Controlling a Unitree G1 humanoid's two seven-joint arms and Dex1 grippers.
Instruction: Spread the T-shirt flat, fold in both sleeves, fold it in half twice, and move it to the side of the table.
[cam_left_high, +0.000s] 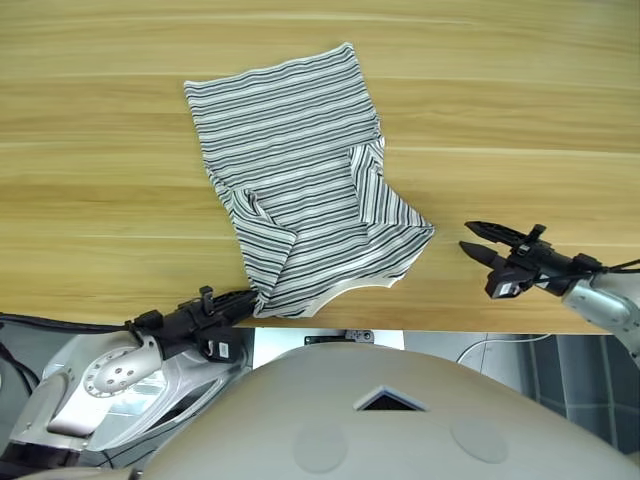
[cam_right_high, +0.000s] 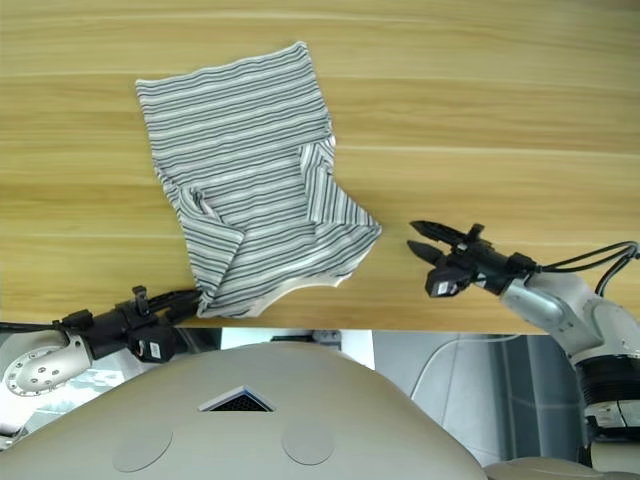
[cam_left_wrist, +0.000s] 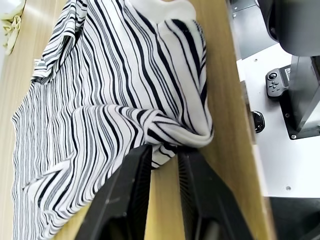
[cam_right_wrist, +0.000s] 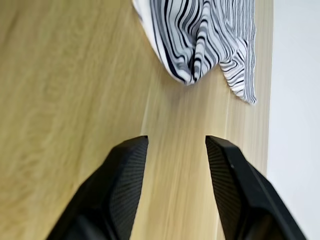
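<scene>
The T-shirt (cam_left_high: 290, 170) lies on the worktop (cam_left_high: 90, 150) with both sleeves folded in. Its near corner is about to be pinched in the left pincer (cam_left_high: 248, 299), whose jaws stand narrow on a fold of cloth at the worktop's near edge. The right pincer (cam_left_high: 466, 237) stands wide over bare wood, and the shirt's other near corner lies just ahead of it, apart.

Left arm reaches forward, low and close to the torso; left gripper (cam_left_high: 246, 298) has its fingers drawn narrow, about to close on the near corner of the T-shirt (cam_left_high: 290, 160). Right arm extends from the right; right gripper (cam_left_high: 466, 236) points leftward, fingers parted, holding nothing.
</scene>
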